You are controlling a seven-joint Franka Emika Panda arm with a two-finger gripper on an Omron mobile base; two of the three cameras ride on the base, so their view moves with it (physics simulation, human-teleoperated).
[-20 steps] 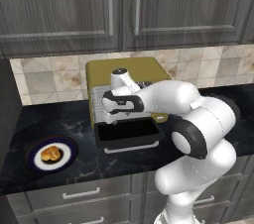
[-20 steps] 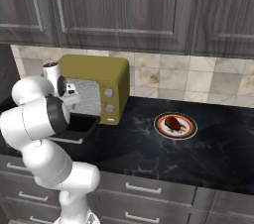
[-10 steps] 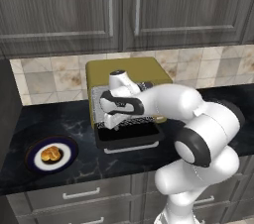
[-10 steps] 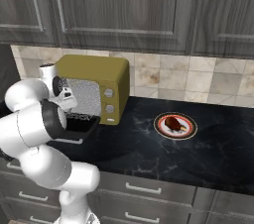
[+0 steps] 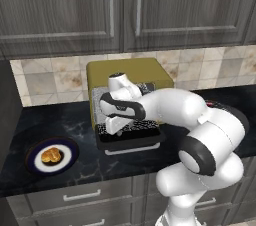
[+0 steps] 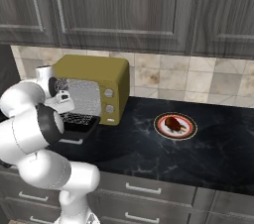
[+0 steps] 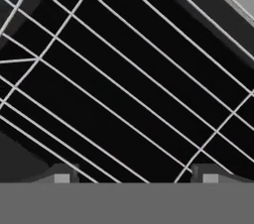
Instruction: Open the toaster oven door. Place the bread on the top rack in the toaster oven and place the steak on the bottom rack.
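Here the toaster oven (image 5: 131,72) sits on the counter (image 6: 149,153) against the tiled wall, its door (image 5: 131,141) dropped flat at its front. The gripper (image 7: 133,172) is in front of the cavity over a wire rack (image 7: 124,94), fingertips (image 7: 61,174) apart, gripping nothing. The bread (image 5: 51,155) rests on a plate (image 5: 31,154) at nine o'clock; the steak (image 6: 173,122) lies on another plate (image 6: 159,127) at three o'clock.

The toaster oven (image 6: 99,74) is showing olive-yellow, its inside speckled grey. The bread (image 5: 51,155) is looking golden-brown, the steak (image 6: 173,123) dark reddish-brown, the surface (image 6: 163,153) black marbled.
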